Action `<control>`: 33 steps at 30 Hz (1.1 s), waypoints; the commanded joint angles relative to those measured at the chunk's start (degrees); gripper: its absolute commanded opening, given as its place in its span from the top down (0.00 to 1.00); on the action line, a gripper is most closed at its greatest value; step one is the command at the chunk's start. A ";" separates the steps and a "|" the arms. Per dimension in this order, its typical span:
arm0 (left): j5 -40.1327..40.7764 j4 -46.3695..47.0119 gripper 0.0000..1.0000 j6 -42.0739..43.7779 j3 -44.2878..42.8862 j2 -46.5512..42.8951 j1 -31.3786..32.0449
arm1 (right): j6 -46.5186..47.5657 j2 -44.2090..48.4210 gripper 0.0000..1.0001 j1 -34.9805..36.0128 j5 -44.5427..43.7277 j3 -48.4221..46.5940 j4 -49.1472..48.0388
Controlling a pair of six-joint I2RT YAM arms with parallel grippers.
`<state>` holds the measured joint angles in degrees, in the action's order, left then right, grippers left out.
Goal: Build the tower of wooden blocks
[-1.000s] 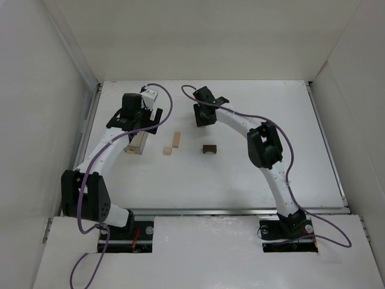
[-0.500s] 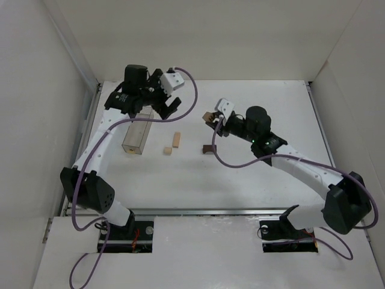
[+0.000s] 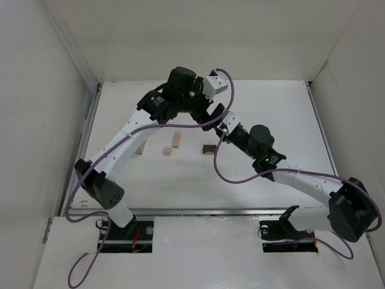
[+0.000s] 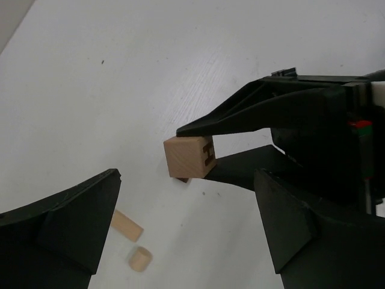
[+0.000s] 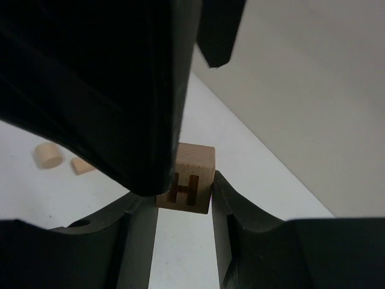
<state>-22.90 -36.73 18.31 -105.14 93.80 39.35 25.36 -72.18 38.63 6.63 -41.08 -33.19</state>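
My right gripper is shut on a pale wooden cube marked H, held high above the table and the dark brown notched block. In the left wrist view the cube sits between the right gripper's black fingers, and the dark block peeks out under it. My left gripper is open and empty, hovering over the cube and close to the right gripper. A pale tan bar and a small tan round piece lie left of the dark block. In the top view the left gripper hides the cube.
A clear plastic box stands at the left, mostly hidden behind my left arm. White walls close in the table on three sides. The two grippers are almost touching over the middle.
My left arm has swung right, from over the clear box to above the right gripper. My right gripper, holding the cube, has risen well up from the table.
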 commanded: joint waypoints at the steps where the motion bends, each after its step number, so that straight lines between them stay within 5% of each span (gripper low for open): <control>1: 4.09 -2.91 0.09 -6.70 -1.20 1.12 -0.07 | 0.21 2.13 1.00 0.57 -2.41 -0.40 -5.92; 14: -6.19 1.57 0.42 -9.25 1.52 1.73 -2.44 | -0.84 2.13 1.00 0.57 1.10 -0.40 -5.92; 28: -8.57 1.05 0.52 -9.16 -0.59 5.16 -2.44 | -0.84 2.66 1.00 0.57 2.16 -0.40 -5.40; 33: -8.57 1.05 0.81 -9.16 -0.59 5.17 -2.44 | -0.84 3.19 1.00 0.57 2.16 -0.40 -5.39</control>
<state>-30.24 -35.77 8.58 -103.94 99.31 36.91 25.26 -71.24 38.72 7.84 -41.01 -34.70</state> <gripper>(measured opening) 0.322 0.425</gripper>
